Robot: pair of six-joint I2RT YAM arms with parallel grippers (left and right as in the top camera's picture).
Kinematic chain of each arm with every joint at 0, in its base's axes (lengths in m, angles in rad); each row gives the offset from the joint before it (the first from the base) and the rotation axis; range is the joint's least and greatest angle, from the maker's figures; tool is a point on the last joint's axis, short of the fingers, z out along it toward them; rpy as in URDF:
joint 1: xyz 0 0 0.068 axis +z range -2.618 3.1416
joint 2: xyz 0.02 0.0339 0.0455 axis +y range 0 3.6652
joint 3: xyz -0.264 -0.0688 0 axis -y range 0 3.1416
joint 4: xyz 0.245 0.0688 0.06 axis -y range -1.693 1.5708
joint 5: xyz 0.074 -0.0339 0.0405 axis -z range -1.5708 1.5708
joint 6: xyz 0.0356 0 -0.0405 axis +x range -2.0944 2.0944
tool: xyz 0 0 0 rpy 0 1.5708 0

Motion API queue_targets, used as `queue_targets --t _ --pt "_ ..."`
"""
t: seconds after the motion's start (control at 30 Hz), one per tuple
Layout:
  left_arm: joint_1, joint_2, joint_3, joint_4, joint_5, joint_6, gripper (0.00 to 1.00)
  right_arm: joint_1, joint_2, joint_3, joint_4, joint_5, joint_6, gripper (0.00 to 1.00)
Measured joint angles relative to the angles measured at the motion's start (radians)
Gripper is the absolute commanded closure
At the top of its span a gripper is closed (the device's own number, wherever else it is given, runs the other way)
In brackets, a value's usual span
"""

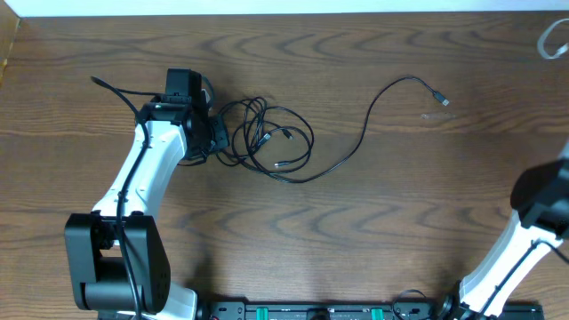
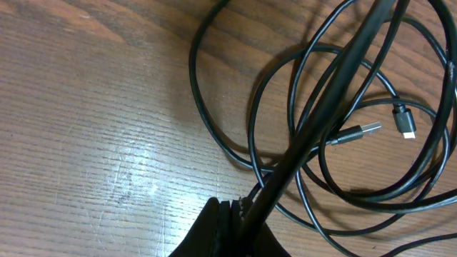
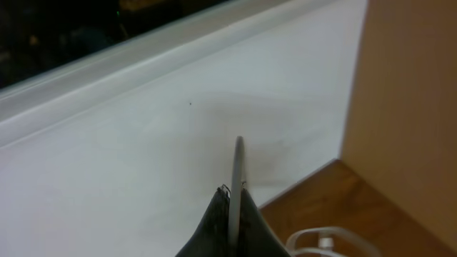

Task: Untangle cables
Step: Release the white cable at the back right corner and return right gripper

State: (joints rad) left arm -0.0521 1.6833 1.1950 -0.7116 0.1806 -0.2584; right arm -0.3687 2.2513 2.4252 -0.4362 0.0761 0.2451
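The left gripper pinches one black cord over a pile of black cords. The right gripper is squeezed shut beside a white cord.

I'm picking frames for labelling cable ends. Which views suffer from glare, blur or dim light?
Overhead: evenly lit, black cables sharp. Left wrist: glare on the table; the near cable running from the fingers is blurred, plugs crisp. Right wrist: dim and soft throughout.
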Motion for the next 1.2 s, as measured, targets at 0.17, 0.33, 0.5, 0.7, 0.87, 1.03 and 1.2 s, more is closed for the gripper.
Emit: queue_targets --t 0.17,0.33,0.5,0.7,0.87,1.03,1.2 --pt "0.0 0.0 0.0 0.0 0.0 0.0 0.93 0.006 0.196 0.0 0.052 -0.006 0.03 0.92" --pt "0.0 0.0 0.0 0.001 0.0 0.0 0.93 0.014 0.337 -0.02 -0.003 -0.045 0.039 0.01" --pt "0.0 0.0 0.0 -0.001 0.0 0.0 0.93 0.021 0.362 -0.03 -0.071 -0.073 0.041 0.01" --pt "0.0 0.0 0.0 0.001 0.0 0.0 0.93 0.02 0.322 -0.029 -0.168 -0.098 0.043 0.01" --pt "0.0 0.0 0.0 0.005 0.0 0.0 0.93 0.021 0.208 -0.029 -0.324 -0.15 0.018 0.01" --pt "0.0 0.0 0.0 0.005 0.0 0.003 0.93 0.046 0.024 -0.024 -0.517 -0.212 -0.031 0.01" --pt "0.0 0.0 0.0 0.005 0.0 0.02 0.93 0.111 -0.074 -0.003 -0.719 -0.348 -0.101 0.01"
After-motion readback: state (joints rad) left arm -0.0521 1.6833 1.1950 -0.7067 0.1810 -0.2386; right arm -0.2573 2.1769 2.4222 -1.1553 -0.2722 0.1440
